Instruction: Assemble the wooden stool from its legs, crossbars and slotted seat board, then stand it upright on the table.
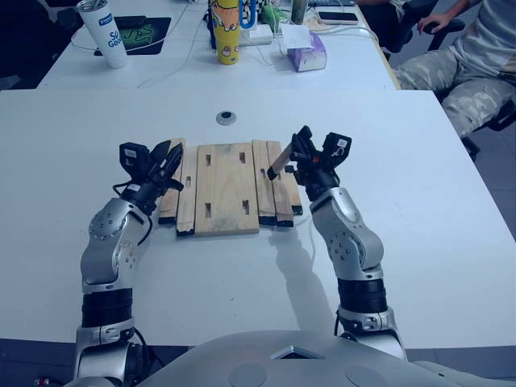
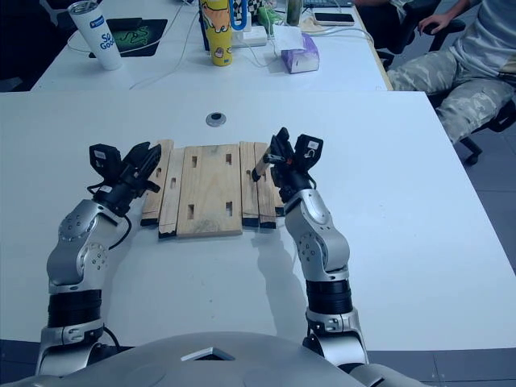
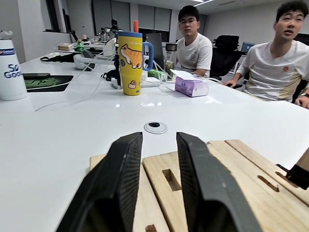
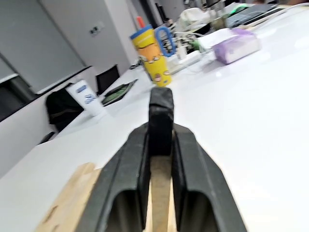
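Right gripper [image 1: 297, 143] pinched a wooden bar [image 1: 279, 164], tilted over the right legs [image 1: 271, 200] beside the slotted seat board [image 1: 226, 189] flat on the table [image 1: 403, 210]; left gripper [image 1: 171, 155] spread above the left legs [image 1: 187, 203].

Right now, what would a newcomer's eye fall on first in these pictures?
First, the flat pale wooden seat board with four slots, lying between loose wooden strips. Next, the right gripper, jaws shut on a short black-tipped wooden bar, tilted at the board's right; the left gripper hovers open over the left strips.
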Action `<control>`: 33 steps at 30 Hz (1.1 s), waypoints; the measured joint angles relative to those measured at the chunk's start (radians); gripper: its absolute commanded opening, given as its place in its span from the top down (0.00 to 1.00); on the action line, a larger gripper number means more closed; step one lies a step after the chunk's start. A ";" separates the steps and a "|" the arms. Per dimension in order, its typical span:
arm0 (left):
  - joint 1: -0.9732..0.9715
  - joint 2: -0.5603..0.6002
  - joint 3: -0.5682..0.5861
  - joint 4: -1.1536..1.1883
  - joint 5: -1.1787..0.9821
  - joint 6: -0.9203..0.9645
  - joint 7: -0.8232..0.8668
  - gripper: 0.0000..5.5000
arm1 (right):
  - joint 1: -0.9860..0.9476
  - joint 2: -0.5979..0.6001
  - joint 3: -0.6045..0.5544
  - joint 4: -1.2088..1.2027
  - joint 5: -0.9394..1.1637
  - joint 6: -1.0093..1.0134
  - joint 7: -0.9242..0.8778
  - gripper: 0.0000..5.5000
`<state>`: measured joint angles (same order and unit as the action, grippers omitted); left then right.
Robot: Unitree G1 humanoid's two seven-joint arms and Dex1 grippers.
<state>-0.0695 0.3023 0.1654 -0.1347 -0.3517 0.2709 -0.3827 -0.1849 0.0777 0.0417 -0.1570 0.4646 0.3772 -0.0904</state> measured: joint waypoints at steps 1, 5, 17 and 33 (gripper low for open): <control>-0.001 0.000 0.000 0.004 0.003 0.001 0.006 0.88 | -0.004 0.001 -0.004 0.020 -0.012 -0.017 -0.005 0.92; -0.009 0.000 0.010 0.033 0.015 0.004 0.029 0.98 | -0.027 0.003 -0.021 0.101 -0.025 -0.080 -0.014 0.92; -0.010 -0.014 -0.001 0.050 0.041 0.004 0.066 1.00 | -0.046 0.005 -0.012 0.128 0.064 -0.180 0.030 0.92; -0.008 -0.019 -0.004 0.050 0.041 0.004 0.076 1.00 | -0.179 0.050 -0.045 0.303 0.177 -0.165 0.002 0.92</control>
<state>-0.0780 0.2831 0.1612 -0.0842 -0.3103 0.2746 -0.3068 -0.3640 0.1273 -0.0028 0.1457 0.6415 0.2119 -0.0882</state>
